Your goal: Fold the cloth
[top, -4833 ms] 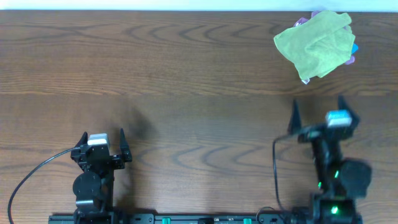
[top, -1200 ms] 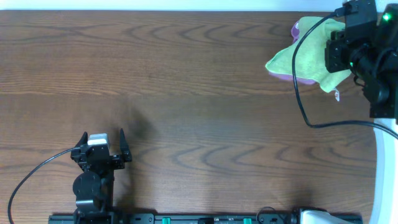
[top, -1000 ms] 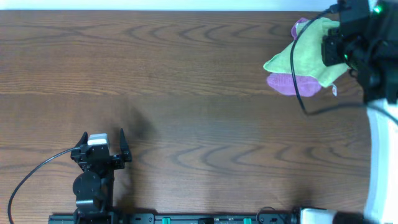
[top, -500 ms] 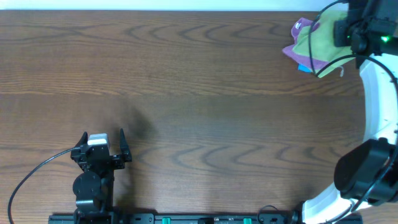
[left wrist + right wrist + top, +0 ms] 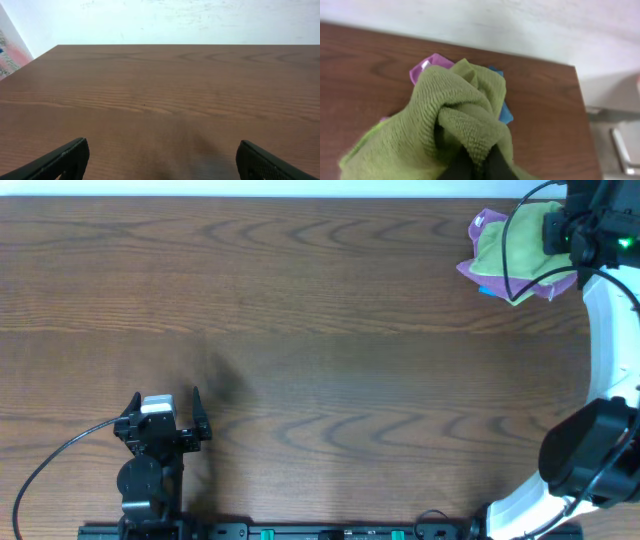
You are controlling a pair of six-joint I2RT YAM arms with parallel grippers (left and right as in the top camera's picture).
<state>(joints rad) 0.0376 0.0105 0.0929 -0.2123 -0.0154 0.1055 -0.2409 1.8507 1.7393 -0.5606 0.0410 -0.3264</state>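
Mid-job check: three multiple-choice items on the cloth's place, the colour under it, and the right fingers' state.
1. Where on the table is the cloth? A near left corner; B far right corner; C centre.
2. What colour shows under it? A purple; B red; C orange.
3. The right fingers are: A open over bare wood; B shut on the cloth; C out of view.
Answers: 1 B, overhead shows it there. 2 A, a purple cloth pokes out beneath. 3 B, fabric is pinched between them.
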